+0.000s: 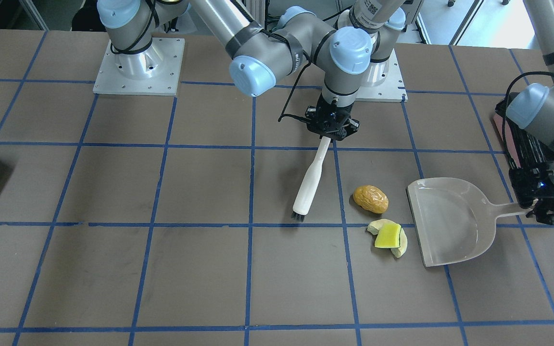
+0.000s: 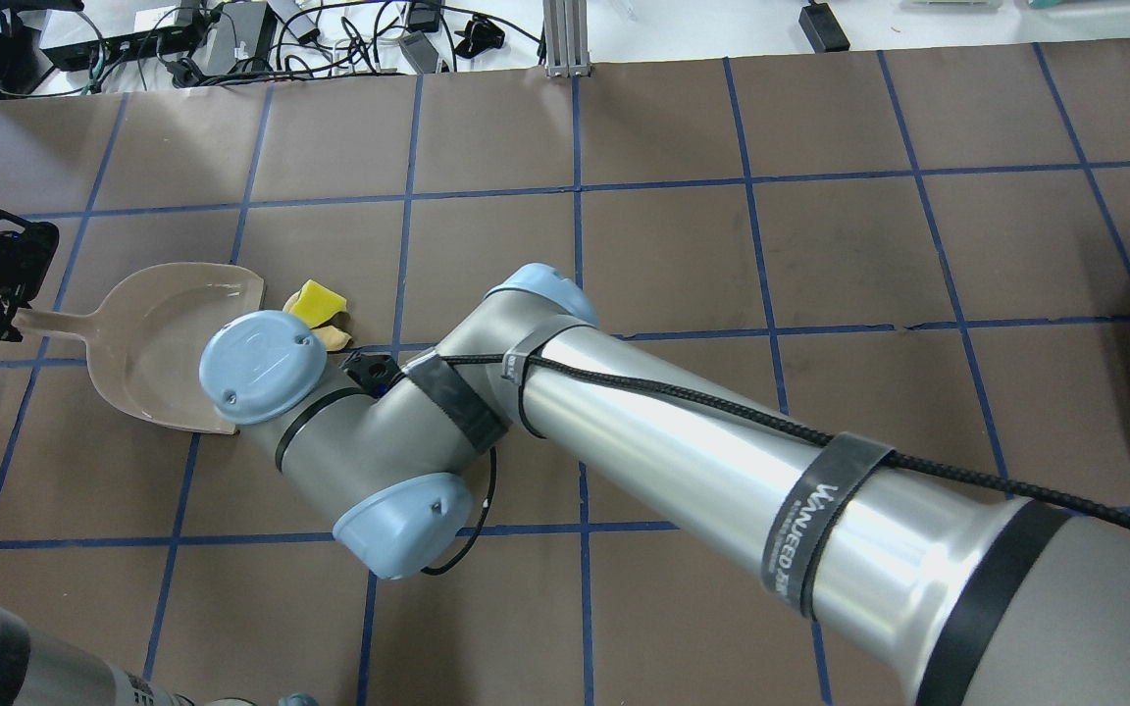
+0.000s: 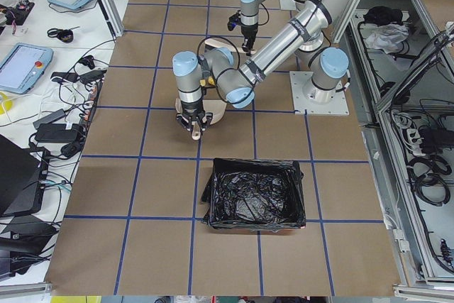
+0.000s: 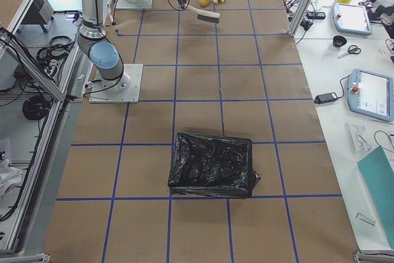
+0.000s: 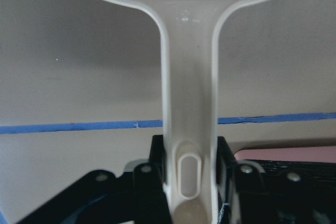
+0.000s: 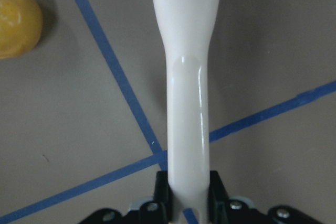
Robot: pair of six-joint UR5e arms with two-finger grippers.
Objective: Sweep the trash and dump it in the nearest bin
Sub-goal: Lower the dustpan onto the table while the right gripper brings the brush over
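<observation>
- Exterior front-facing view: my right jaws are clamped on the thin end of the white brush (image 1: pixel 311 180). The handle slants down, with the bristles low over the counter (image 1: pixel 113 269). I cannot tell whether the bristles touch it.
- The brush sits on the far side of the trash from the dustpan (image 1: pixel 450 221). I judge it is held there so that one stroke toward the dustpan drives everything into its mouth.
- My left jaws are clamped on the dustpan's handle; the left wrist view shows them gripping both sides. The pan looks flat on the counter, with its open lip facing the trash, probably to act as a backstop.
- Trash: the potato-like lump (image 1: pixel 371 199) lies near the dustpan's lip, between the lip and the bristles. The squash wedges (image 1: pixel 388 236) lie just beside the lip, apparently not yet on it.
- Dustpan contents: nothing is in it, only bare tray.
- The pink bin (image 1: pixel 509 144) stands behind the dustpan's handle, close to my left wrist. In the exterior left view I see only crinkled black liner inside it.
- A second black-bagged box (image 4: pixel 212 164) stands well apart from the dustpan.
- Status, as I judge it: sweeping has not started and dumping is still to come.
</observation>
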